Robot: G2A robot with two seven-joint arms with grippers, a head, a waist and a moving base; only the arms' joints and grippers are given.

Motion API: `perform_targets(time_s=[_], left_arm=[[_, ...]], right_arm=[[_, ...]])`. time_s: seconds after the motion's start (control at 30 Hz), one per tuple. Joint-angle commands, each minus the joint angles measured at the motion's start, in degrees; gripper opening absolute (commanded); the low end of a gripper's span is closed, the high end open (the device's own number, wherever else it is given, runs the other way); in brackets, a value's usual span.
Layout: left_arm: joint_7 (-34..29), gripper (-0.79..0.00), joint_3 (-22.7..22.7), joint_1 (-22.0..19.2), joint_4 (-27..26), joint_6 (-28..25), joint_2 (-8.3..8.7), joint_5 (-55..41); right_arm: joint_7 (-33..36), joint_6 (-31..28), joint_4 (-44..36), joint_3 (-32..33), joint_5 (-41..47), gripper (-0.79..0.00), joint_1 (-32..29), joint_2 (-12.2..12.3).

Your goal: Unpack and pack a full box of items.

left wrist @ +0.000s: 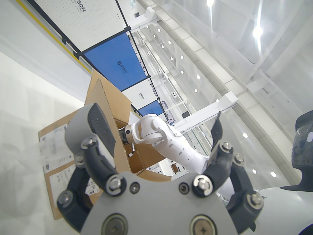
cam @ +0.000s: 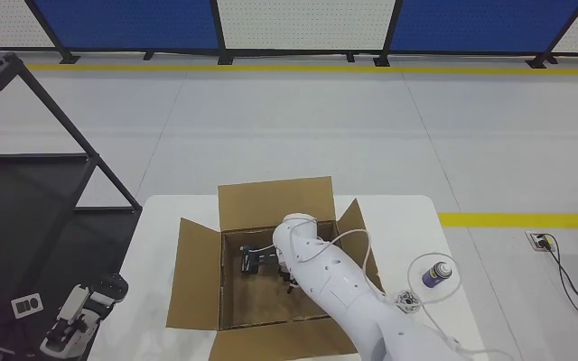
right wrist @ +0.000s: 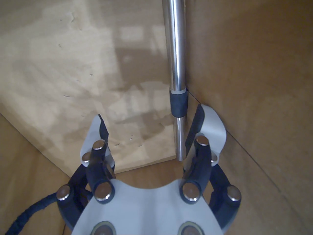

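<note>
Left gripper (left wrist: 157, 117): left of the box, fingers spread, nothing held.
Box (cam: 194, 275): opened on the table (cam: 406, 217).
Right gripper (right wrist: 150, 113): inside the box, fingers released either side of a metal rod (right wrist: 174, 50) laid along the box wall.
Can (cam: 440, 273): right of the box.

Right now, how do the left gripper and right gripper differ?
Place: the right gripper is down inside the cardboard box; the left gripper is outside it, by the table edge.
Load: the right gripper's fingers straddle the thin end of a metal rod lying along the box wall, not closed on it; the left gripper's fingers have nothing between them.
Shared: both are open.
</note>
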Motion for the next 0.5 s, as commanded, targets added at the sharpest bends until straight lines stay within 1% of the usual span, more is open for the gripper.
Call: perform_targets(time_s=[0.0, 0.23, 0.37, 0.43, 0.47], left_arm=[[0.0, 0.000, 0.0, 0.0, 0.0, 0.0, 0.00, 0.0], [0.0, 0.000, 0.0, 0.0, 0.0, 0.0, 0.00, 0.0], [0.0, 0.000, 0.0, 0.0, 0.0, 0.0, 0.00, 0.0], [0.0, 0.000, 0.0, 0.0, 0.0, 0.0, 0.00, 0.0], [0.0, 0.000, 0.0, 0.0, 0.0, 0.0, 0.00, 0.0]], right_arm=[[0.4, -0.8, 0.0, 0.2, 0.3, -0.105, 0.1, 0.0], [1.9, -4.3, 0.6, 1.3, 2.0, -0.071, 0.8, 0.0], [2.4, -4.3, 0.7, 1.5, 2.0, -0.031, 0.7, -0.1], [2.7, -4.6, 0.7, 1.5, 2.0, -0.028, 0.6, -0.1], [3.0, -4.7, 0.7, 1.6, 2.0, -0.009, 0.6, -0.1]])
